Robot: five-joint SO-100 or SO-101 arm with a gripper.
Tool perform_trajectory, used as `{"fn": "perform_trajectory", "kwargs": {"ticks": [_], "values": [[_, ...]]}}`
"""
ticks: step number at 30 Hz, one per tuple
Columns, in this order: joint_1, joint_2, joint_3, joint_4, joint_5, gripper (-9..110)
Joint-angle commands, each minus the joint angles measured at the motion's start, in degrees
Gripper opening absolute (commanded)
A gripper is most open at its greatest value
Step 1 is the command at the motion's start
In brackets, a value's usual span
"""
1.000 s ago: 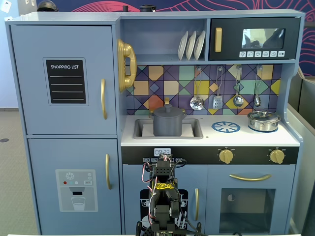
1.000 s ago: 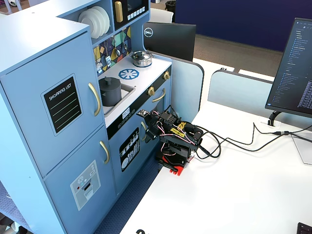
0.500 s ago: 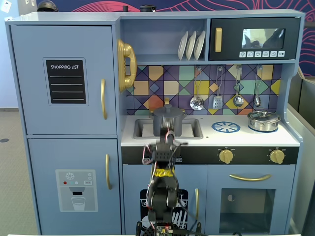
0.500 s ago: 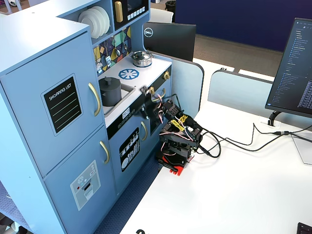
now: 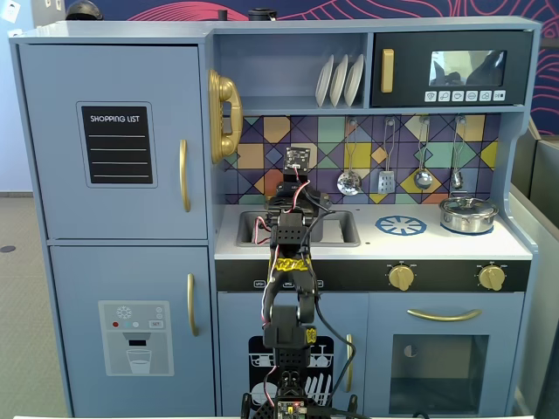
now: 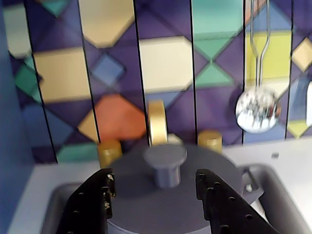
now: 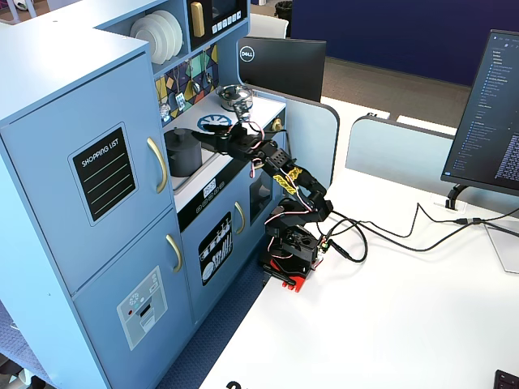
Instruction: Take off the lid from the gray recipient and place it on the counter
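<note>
Flanking the lid [image 6: 168,195] knob, jaws spread.

An office — Dell monitors [image 7: 282,69], white desk [image 7: 389,316] — blue toy kitchen [image 7: 97,162] alongside.

A blue toy kitchen [image 7: 73,162] is seen standing against a white desk [image 7: 389,324]. A patterned tile backsplash [image 5: 288,144] is shown behind it. A dark monitor [image 7: 280,65] and blue partition [image 7: 389,32] are caught beyond, brightly lit.
</note>
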Motion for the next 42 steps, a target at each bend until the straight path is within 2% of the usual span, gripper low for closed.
{"fn": "perform_trajectory", "kwargs": {"ticks": [1, 7, 23, 30, 31, 33, 42], "values": [[-0.35, -2.72, -2.55, -4.22, -0.97, 14], [1.23, -8.96, -1.49, -10.81, -1.58, 16], [0.79, -21.88, -5.8, -14.85, -4.31, 17], [-0.18, -28.3, -8.79, -18.72, -5.19, 13], [-0.18, -28.74, -8.96, -18.81, -5.19, 12], [-0.44, -29.09, -9.14, -18.63, -5.45, 0], [-0.79, -28.48, -14.5, -18.37, -5.1, 0]]}}
